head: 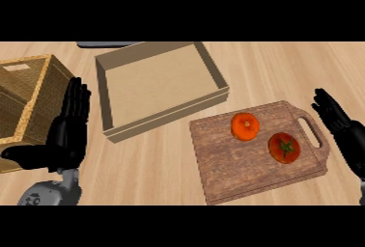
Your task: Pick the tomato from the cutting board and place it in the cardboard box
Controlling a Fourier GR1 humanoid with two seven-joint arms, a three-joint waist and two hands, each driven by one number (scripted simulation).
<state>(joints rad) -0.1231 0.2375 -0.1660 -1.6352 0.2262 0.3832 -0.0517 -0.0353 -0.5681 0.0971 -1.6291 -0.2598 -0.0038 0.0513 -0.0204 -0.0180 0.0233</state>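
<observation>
A wooden cutting board (242,164) lies at the lower right of the counter, its handle toward the right. On it sit a red tomato (284,147) with a green stem and, up and to its left, an orange fruit (245,126). The shallow cardboard box (107,91) stands open above and left of the board, with nothing inside. My right hand (341,125) is at the right edge, fingers straight and pointing up, just right of the board's handle. My left hand (65,130) rests open at the left, fingers up, apart from the board.
A wicker basket (39,82) stands at the far left, partly behind my left hand. A dark flat object (107,44) shows at the counter's top edge behind the box. Bare wood counter lies between box and board.
</observation>
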